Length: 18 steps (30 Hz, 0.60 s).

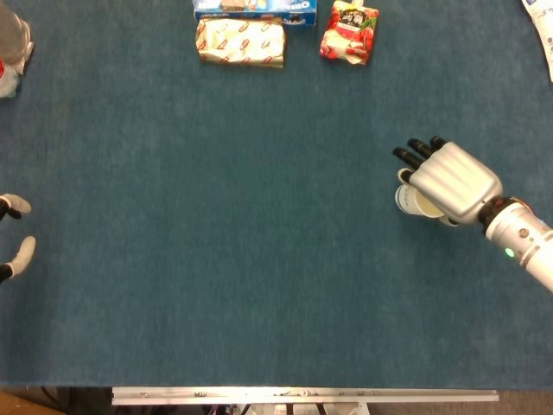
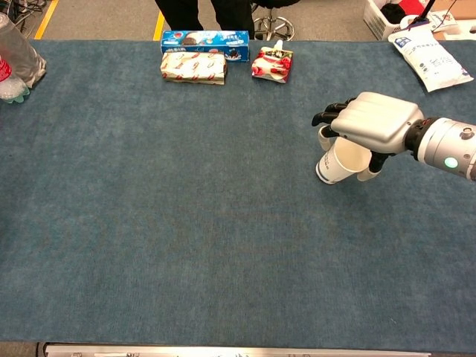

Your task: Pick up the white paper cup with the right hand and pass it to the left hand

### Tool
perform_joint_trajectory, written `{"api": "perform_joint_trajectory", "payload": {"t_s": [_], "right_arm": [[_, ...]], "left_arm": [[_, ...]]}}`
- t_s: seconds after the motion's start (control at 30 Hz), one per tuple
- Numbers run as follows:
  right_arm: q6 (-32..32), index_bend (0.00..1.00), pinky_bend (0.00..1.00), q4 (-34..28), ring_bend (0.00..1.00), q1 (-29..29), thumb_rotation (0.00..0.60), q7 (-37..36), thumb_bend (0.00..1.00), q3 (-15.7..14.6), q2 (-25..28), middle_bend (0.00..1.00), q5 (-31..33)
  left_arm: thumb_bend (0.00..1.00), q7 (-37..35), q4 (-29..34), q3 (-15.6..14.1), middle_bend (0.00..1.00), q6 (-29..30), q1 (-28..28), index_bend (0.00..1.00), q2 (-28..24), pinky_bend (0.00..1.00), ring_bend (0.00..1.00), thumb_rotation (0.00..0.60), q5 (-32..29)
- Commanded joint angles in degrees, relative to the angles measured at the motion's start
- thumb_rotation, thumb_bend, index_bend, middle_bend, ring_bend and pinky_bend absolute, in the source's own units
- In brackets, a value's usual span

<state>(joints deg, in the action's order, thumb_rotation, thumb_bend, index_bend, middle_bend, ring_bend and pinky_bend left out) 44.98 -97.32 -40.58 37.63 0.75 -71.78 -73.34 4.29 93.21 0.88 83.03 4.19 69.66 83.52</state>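
Observation:
The white paper cup [image 2: 337,163] stands on the blue table at the right, tilted, its base touching the cloth. My right hand [image 2: 370,122] lies over its rim, fingers curled round the far side and the thumb against the near side, gripping it. From above, the hand [image 1: 453,181] hides most of the cup [image 1: 409,201]. Only the fingertips of my left hand [image 1: 15,233] show, at the far left edge of the head view, spread apart and holding nothing. The chest view does not show the left hand.
At the back stand a blue box [image 2: 204,36], a gold-wrapped snack pack [image 2: 193,66] and a red pouch [image 2: 272,64]. A plastic bottle [image 2: 16,58] lies at the back left, a white bag [image 2: 431,56] at the back right. The table's metal front edge [image 1: 302,396] runs below.

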Motion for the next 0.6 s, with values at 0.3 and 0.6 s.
{"api": "perform_joint_trajectory", "payload": {"t_s": [0.3,0.6], "right_arm": [[2.08,0.45,0.28,-0.44,0.14,0.11,0.6,-1.11,0.0,-0.39,0.58,0.16,-0.66],[4.05,0.47,0.28,-2.46,0.14,-0.35,0.6,-1.74,0.0,0.57,2.0,0.16,-1.24]], "left_arm": [[0.29,0.23,0.09,-0.02,0.45,-0.21,0.13,0.4,0.25,0.52,0.31,0.6,0.12],[0.29,0.88,0.83,0.16,0.45,-1.17,0.93,0.4,0.52,0.52,0.31,0.6,0.31]]}}
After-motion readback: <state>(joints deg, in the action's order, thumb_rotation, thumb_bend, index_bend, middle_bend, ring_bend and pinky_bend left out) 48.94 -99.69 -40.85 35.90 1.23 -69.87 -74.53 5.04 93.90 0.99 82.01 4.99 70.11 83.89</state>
